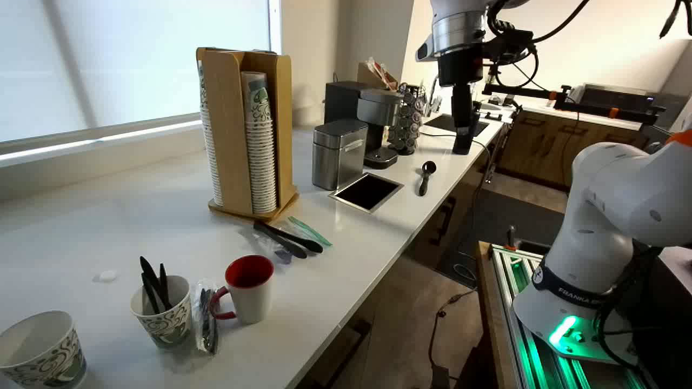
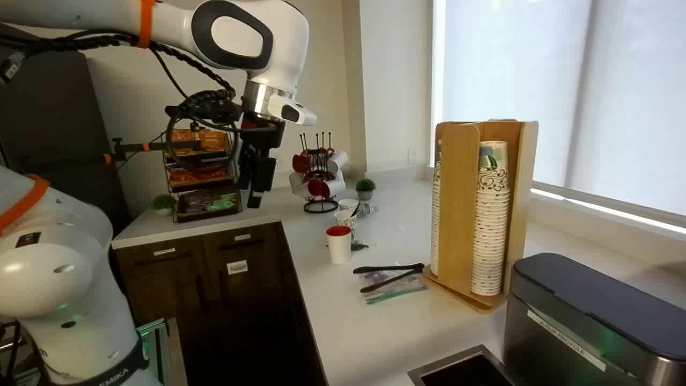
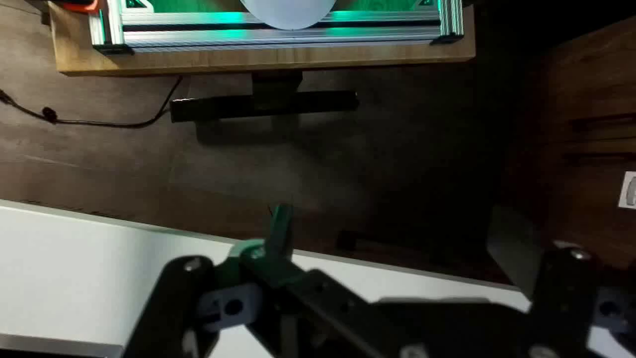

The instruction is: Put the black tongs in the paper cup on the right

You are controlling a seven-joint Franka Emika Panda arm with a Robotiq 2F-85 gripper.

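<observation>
On the counter (image 1: 178, 232) lie black tongs (image 1: 292, 248) — fingers (image 1: 463, 141) well away, apparently higher.

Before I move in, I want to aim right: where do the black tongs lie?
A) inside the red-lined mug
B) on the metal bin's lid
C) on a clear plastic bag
C: both exterior views show the black tongs lying across the clear plastic bag, near the wooden cup holder.

Cool light glows through the window shade (image 1: 135, 59), almost washed out, and lies softly on the counter (image 1: 162, 232). Green glare spills over the robot base (image 1: 574, 319). In the wrist view, the floor (image 3: 298, 169) sinks toward black and the claw (image 3: 397, 226) is out of focus.
</observation>
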